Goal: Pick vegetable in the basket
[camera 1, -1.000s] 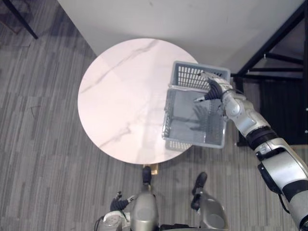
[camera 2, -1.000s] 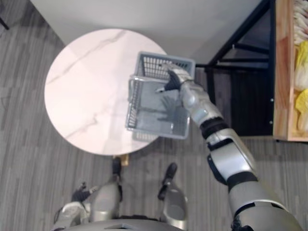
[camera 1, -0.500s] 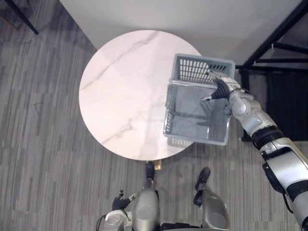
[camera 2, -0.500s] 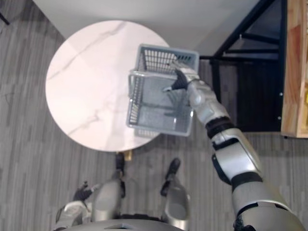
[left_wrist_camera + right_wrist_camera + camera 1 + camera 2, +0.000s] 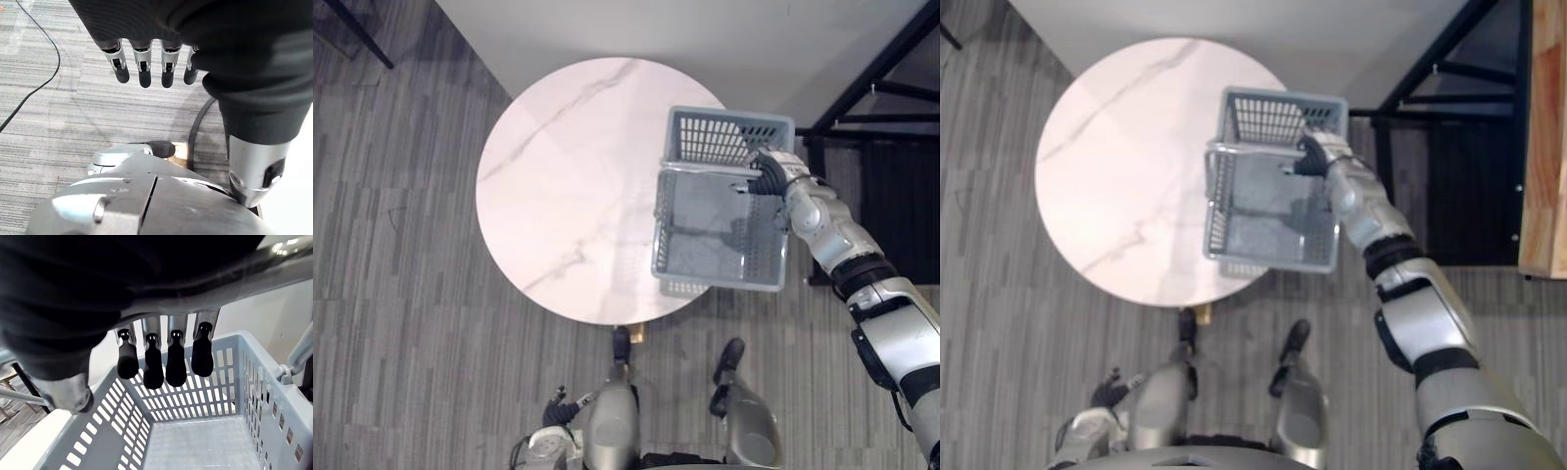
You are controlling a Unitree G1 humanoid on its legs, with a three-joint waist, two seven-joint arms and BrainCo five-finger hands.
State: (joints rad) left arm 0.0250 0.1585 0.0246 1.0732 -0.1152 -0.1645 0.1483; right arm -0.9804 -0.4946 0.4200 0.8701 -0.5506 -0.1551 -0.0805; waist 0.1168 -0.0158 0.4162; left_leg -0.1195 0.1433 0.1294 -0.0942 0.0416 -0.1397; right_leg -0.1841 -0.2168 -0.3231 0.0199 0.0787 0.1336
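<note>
Right hand (image 5: 767, 177) taking hold of basket (image 5: 720, 137).
Fingers (image 5: 152, 363) closing round its handle (image 5: 705, 168); basket overhangs the right edge of the worktop (image 5: 558, 186). Left hand (image 5: 146, 24) hangs low, fingers relaxed and slightly apart.

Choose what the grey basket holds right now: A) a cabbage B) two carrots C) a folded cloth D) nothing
D: the basket has a bare mesh floor in both eye views and in the right wrist view, while the right hand curls round its handle.
</note>
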